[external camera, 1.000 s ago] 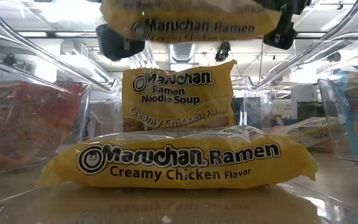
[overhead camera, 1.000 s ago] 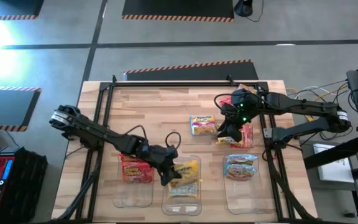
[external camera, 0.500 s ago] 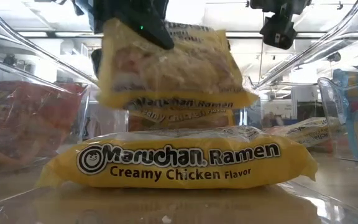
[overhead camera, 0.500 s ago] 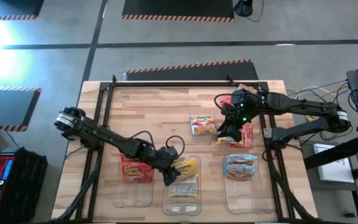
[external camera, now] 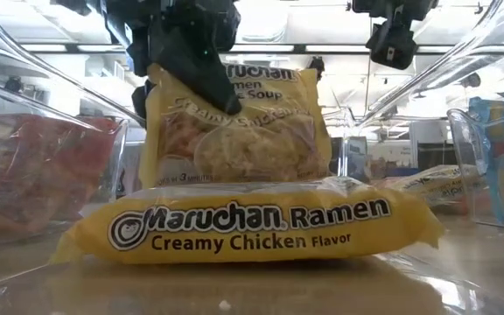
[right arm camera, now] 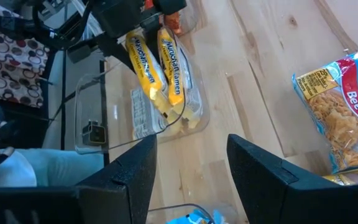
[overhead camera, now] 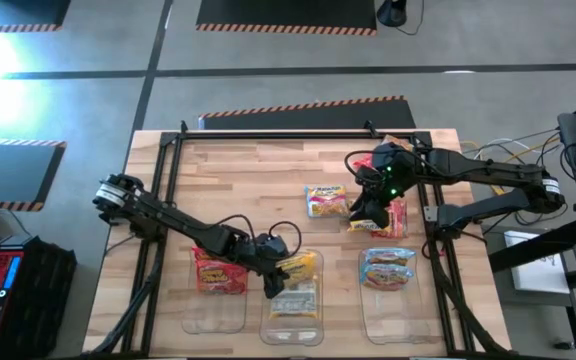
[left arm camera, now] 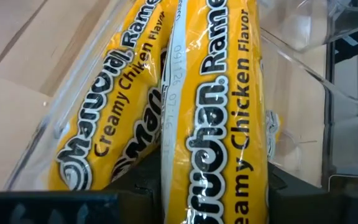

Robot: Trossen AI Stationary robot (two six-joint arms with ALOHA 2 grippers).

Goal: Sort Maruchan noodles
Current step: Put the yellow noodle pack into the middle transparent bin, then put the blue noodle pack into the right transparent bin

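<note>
My left gripper (overhead camera: 274, 277) is shut on a yellow Maruchan noodle packet (external camera: 234, 131) inside the middle clear bin (overhead camera: 293, 325). A second yellow packet (left arm camera: 101, 130) stands just beside it, and another (external camera: 252, 229) lies flat on the bin floor. Red packets (overhead camera: 218, 270) lie in the left bin and light blue ones (overhead camera: 388, 268) in the right bin. My right gripper (right arm camera: 191, 168) hangs open over the table above a red packet (overhead camera: 393, 216), touching nothing. One more packet (overhead camera: 326, 200) lies on the wood beside it. My left gripper pinches the yellow packet's upper end (left arm camera: 213, 186) between its two fingers, one on each flat face. The fingers (external camera: 201, 66) slant down from the table's left. The packet hangs upright below them; its lower edge is hidden behind the flat packet.
Three clear bins stand in a row along the near edge. A black frame (overhead camera: 298, 135) runs around the wooden table. Bare wood lies at the far left of the table.
My left gripper has gone down into the middle bin and tipped further downward, keeping its hold. The yellow packet, level and high a second ago, now stands upright low in the bin, in front of the standing packet.
</note>
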